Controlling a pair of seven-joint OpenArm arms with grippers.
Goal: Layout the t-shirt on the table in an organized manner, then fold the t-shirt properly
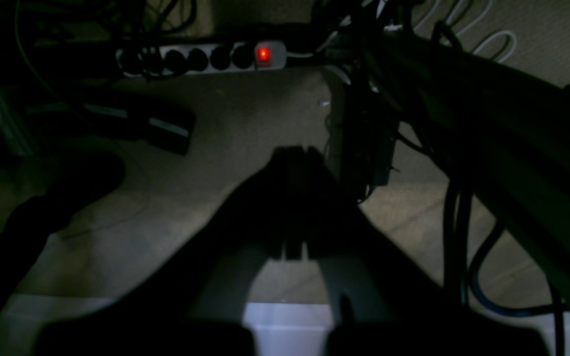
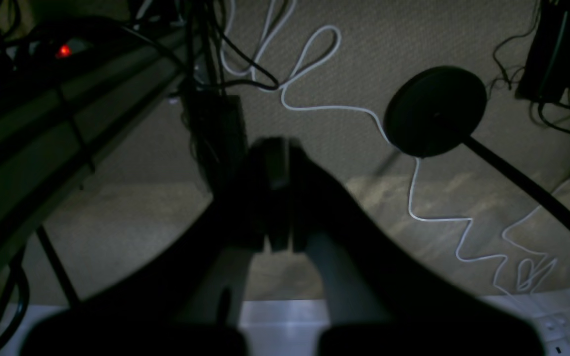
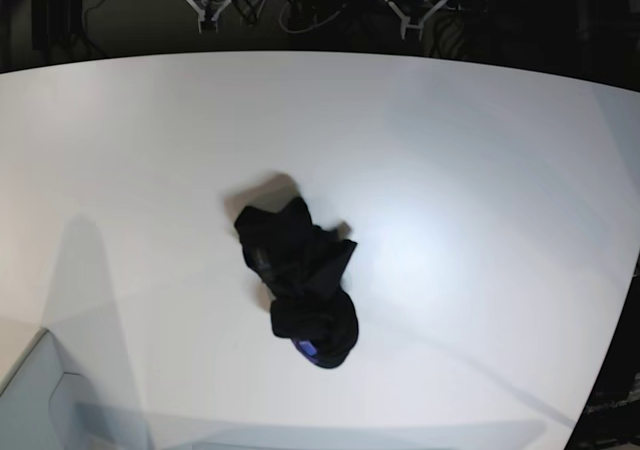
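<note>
The black t-shirt (image 3: 300,280) lies crumpled in a heap near the middle of the white table (image 3: 480,170), with a small purple patch showing at its near end. Neither arm reaches over the table in the base view. In the left wrist view my left gripper (image 1: 295,151) hangs over the carpeted floor, its fingers pressed together with nothing between them. My right gripper (image 2: 277,143) is likewise shut and empty above the floor in the right wrist view.
A power strip (image 1: 206,57) with a red lit switch and tangled cables lie on the floor. A black round stand base (image 2: 436,111) and a white cable (image 2: 413,198) are below the right arm. A pale box corner (image 3: 40,400) sits at the table's near left.
</note>
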